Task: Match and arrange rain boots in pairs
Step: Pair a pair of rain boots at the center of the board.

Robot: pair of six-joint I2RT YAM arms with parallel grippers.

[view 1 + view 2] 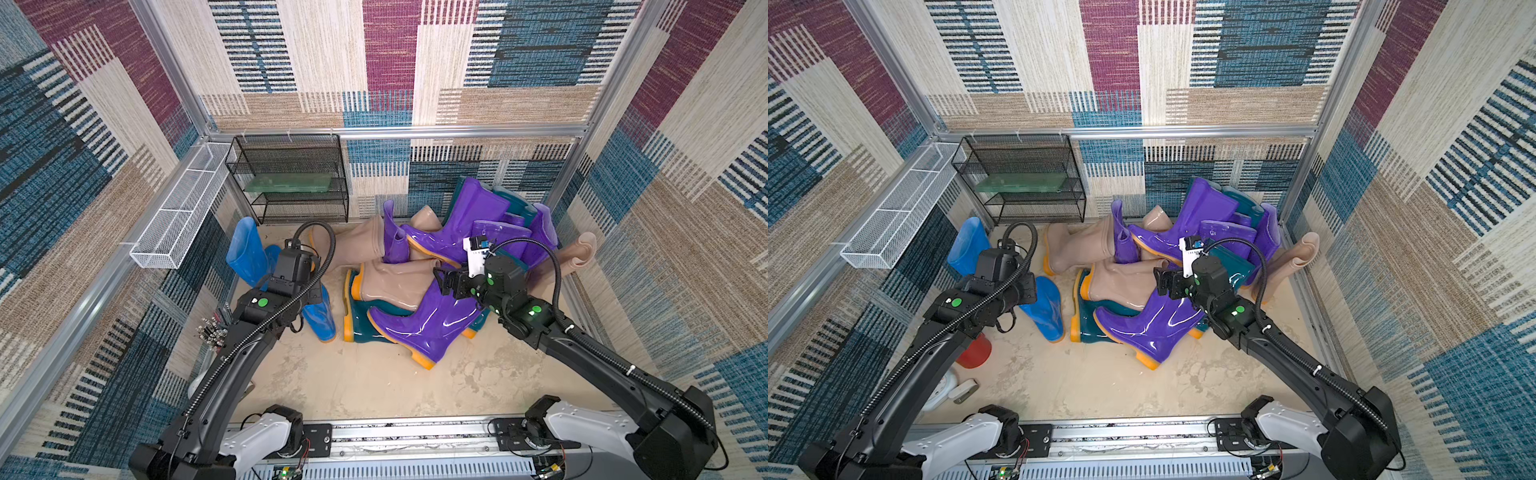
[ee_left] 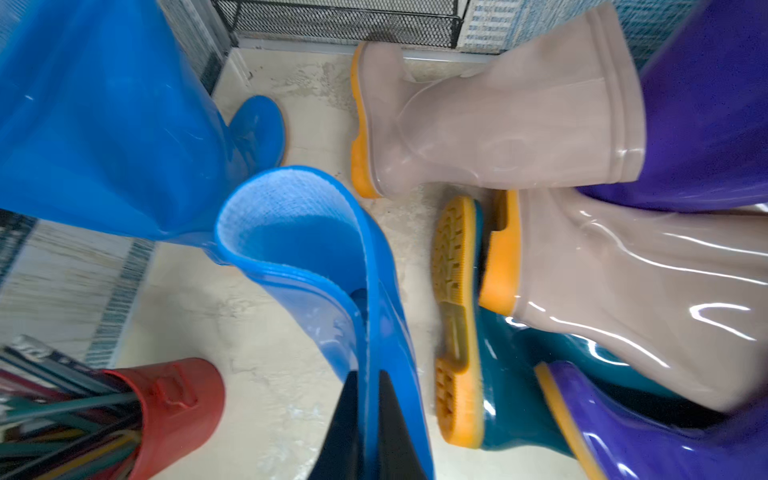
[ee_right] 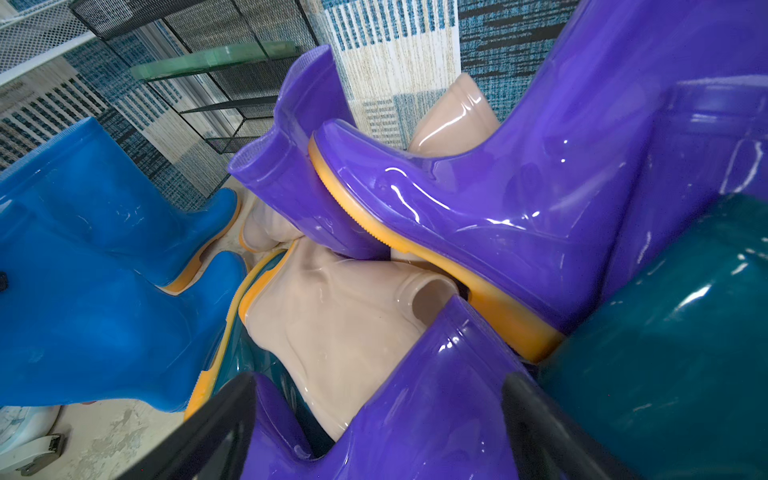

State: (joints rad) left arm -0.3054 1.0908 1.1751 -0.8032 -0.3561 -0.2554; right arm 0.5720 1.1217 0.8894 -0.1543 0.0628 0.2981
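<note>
Rain boots lie heaped on the floor in both top views. My left gripper [image 2: 369, 419] is shut on the shaft rim of a bright blue boot [image 2: 316, 249], which stands at the left [image 1: 320, 318] beside a taller blue boot [image 1: 245, 249]. My right gripper [image 3: 374, 432] is open wide, and its fingers straddle the shaft of a purple boot [image 3: 436, 395] lying on its side [image 1: 428, 328]. Under that boot lie a beige boot [image 1: 395, 284] and a dark teal boot [image 1: 359, 322]. More purple, teal and beige boots are stacked at the back right [image 1: 478, 208].
A black mesh rack [image 1: 291, 178] stands against the back wall and a white mesh basket [image 1: 178, 208] hangs on the left wall. A red cup [image 1: 973, 353] full of pens stands under my left arm, with a stapler [image 1: 963, 390] close by.
</note>
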